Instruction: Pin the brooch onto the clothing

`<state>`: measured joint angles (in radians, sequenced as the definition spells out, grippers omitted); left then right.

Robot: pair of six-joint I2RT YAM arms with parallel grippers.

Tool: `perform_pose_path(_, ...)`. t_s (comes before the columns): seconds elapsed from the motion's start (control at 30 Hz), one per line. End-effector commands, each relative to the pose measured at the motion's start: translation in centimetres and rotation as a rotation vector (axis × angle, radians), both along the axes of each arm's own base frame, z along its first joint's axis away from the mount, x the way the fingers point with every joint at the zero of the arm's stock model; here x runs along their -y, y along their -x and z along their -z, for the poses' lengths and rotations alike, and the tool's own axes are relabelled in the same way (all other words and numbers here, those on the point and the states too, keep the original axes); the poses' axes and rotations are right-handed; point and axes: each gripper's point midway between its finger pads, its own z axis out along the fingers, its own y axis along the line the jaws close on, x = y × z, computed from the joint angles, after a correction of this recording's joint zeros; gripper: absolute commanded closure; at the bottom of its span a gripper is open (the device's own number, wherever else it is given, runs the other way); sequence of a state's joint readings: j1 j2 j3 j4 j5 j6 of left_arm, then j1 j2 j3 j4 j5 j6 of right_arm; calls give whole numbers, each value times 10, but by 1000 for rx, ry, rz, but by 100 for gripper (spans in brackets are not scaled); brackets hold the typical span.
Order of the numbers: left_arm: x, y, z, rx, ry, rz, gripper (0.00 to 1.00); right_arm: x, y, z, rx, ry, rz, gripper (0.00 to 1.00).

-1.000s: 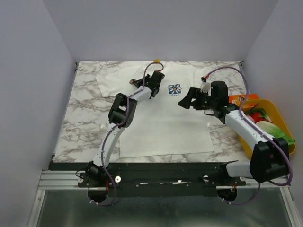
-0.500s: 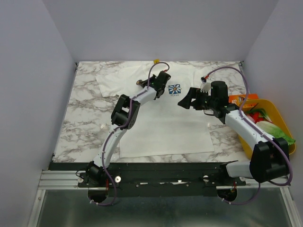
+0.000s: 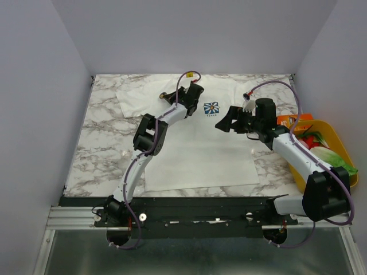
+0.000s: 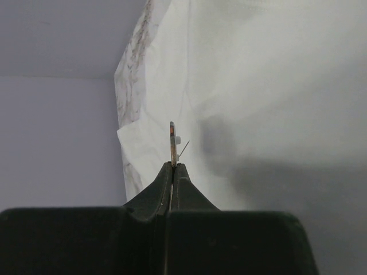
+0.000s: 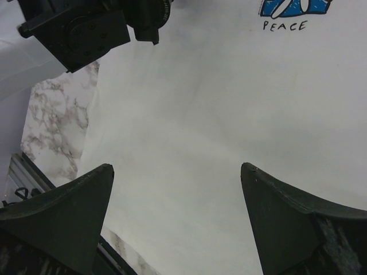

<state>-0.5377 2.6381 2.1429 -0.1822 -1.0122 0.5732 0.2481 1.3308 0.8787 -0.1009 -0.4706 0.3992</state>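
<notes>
- The shirt [image 3: 195, 150] lies flat on the marble table [image 3: 103, 137], collar towards the far wall.
- A blue-and-white flower print [image 3: 211, 107] sits on its chest, and the right wrist view shows the word "PEACE" [image 5: 285, 26] under it.
- The left gripper [image 3: 194, 91] hangs over the upper chest, just left of the print and near the collar.
- In the left wrist view its jaws are pressed together on the brooch [image 4: 172, 143], which stands upright and edge-on at the fingertips of the left gripper [image 4: 172, 167].
- A thin pin [image 4: 183, 148] juts from the brooch's right side.
- The brooch is above the white cloth [image 4: 258, 86]; I cannot tell whether it touches it.
- From the top camera the brooch shows as a small gold-brown disk.
- The right gripper [image 3: 221, 124] hovers over the shirt just right of the print, well apart from the left one.
- Its 2 fingers [image 5: 63, 212] stand wide apart around nothing, with bare cloth [image 5: 200, 126] between them.
- A yellow bin [image 3: 342, 150] holding vegetables sits at the table's right edge.
</notes>
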Motion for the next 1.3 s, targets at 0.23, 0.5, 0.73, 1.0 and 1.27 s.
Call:
perform_pose_path(0.23, -5, -3, -9, 49, 29, -130, 100, -1, 7, 3, -13, -5, -25, 0)
perform_pose_path(0.5, -7, 7, 3, -42, 8, -108, 100, -2, 9, 2, -12, -11, -31, 0)
perform_pose_path(0.73, -7, 12, 27, -95, -51, -101, 100, 0, 12, 3, -12, -9, -28, 0)
perform_pose_path(1.0, 33, 14, 33, -104, -127, -1, 100, 0, 13, 5, -11, -6, -29, 0)
perform_pose_path(1.27, 83, 15, 16, -59, 124, 107, 100, 2, 16, 8, -17, 1, -27, 0)
